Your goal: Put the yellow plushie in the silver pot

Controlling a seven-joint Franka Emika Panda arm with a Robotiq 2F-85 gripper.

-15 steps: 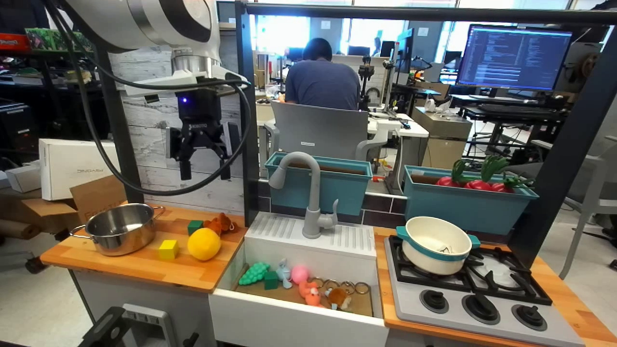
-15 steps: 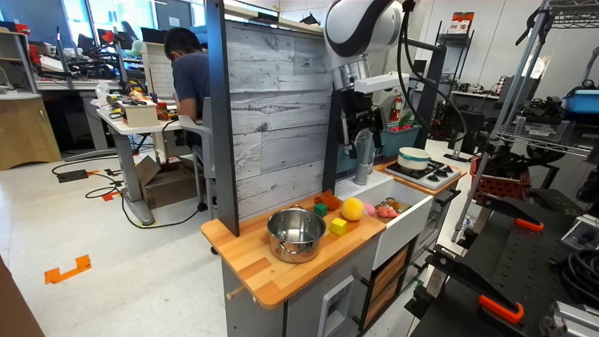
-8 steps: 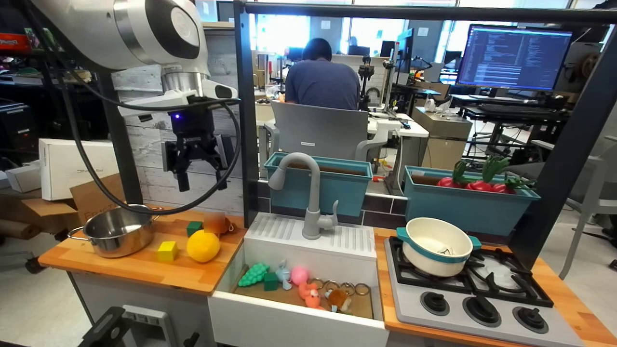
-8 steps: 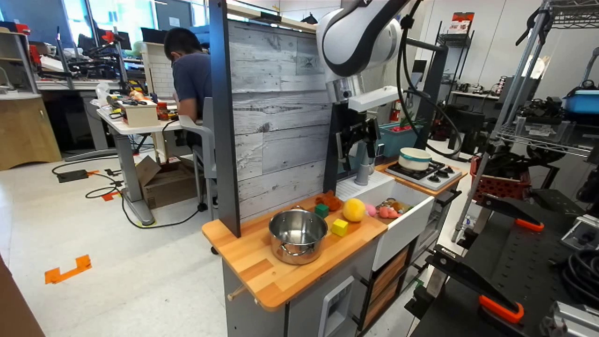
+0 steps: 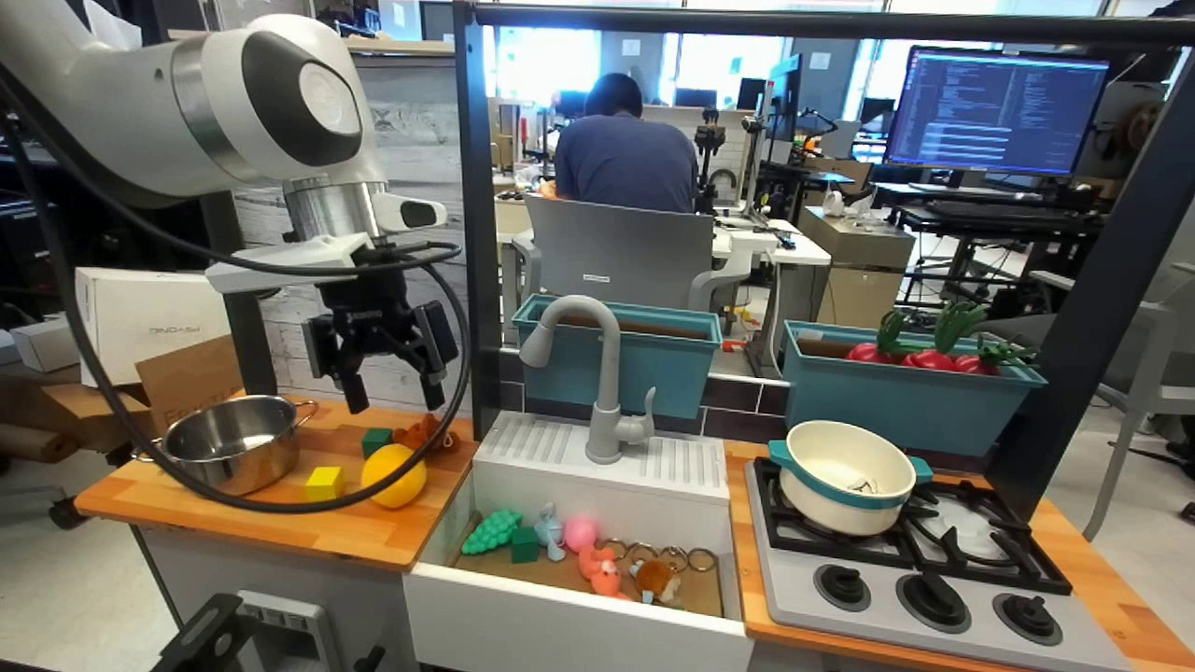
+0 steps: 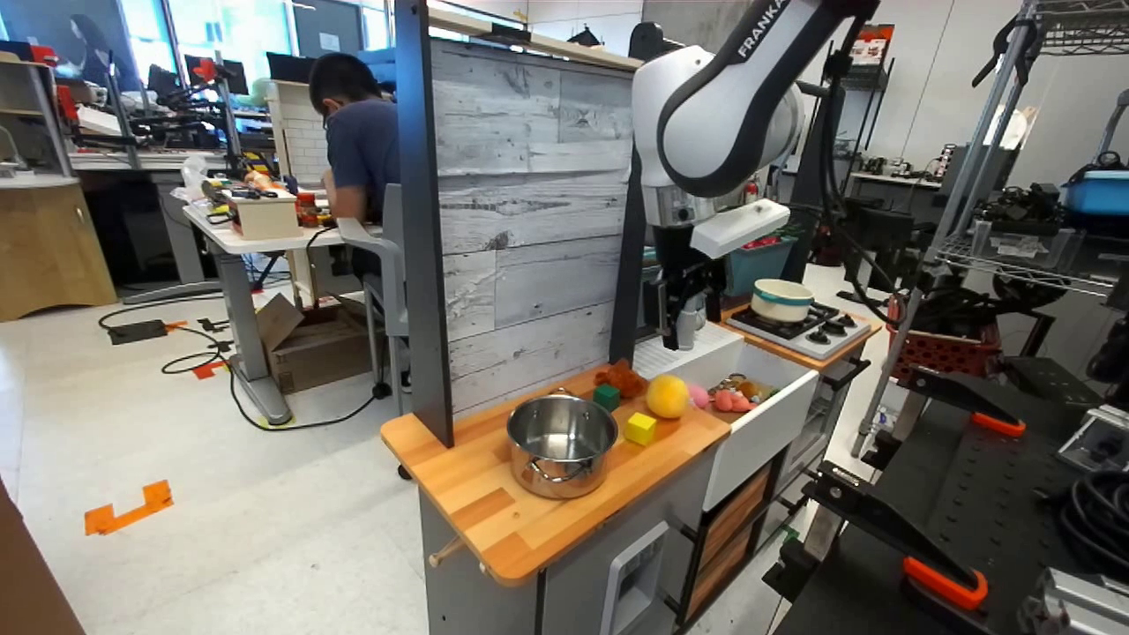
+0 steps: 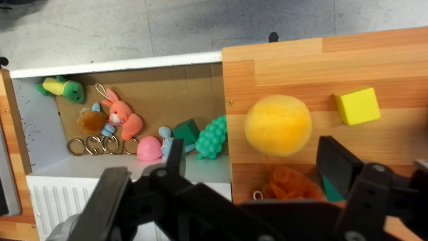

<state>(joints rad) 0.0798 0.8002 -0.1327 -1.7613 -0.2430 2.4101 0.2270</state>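
The yellow plushie [image 5: 387, 463] rests on the wooden counter, right of the yellow block. It also shows in an exterior view [image 6: 667, 397] and in the wrist view [image 7: 278, 125]. The silver pot [image 5: 271, 462] stands on the same counter at its left end, upright; it shows nothing inside in an exterior view [image 6: 540, 474]. It is out of view in the wrist view. My gripper [image 5: 395, 397] hangs above the back of the counter, higher than the plushie and apart from it. In the wrist view the gripper [image 7: 252, 147] is open with nothing between its fingers [image 7: 336, 164].
A yellow block [image 5: 324, 484], a green block [image 5: 376, 441] and a red-orange item [image 7: 291, 185] lie near the plushie. The sink [image 5: 574, 597] with several toys adjoins, with its faucet [image 5: 609, 373]. The arm's cable [image 5: 280, 506] loops across plushie and pot in that view.
My gripper has moved down from in front of the wood wall to lower over the counter, staying open. The cable loop has dropped with it. The plushie and pot have not moved.
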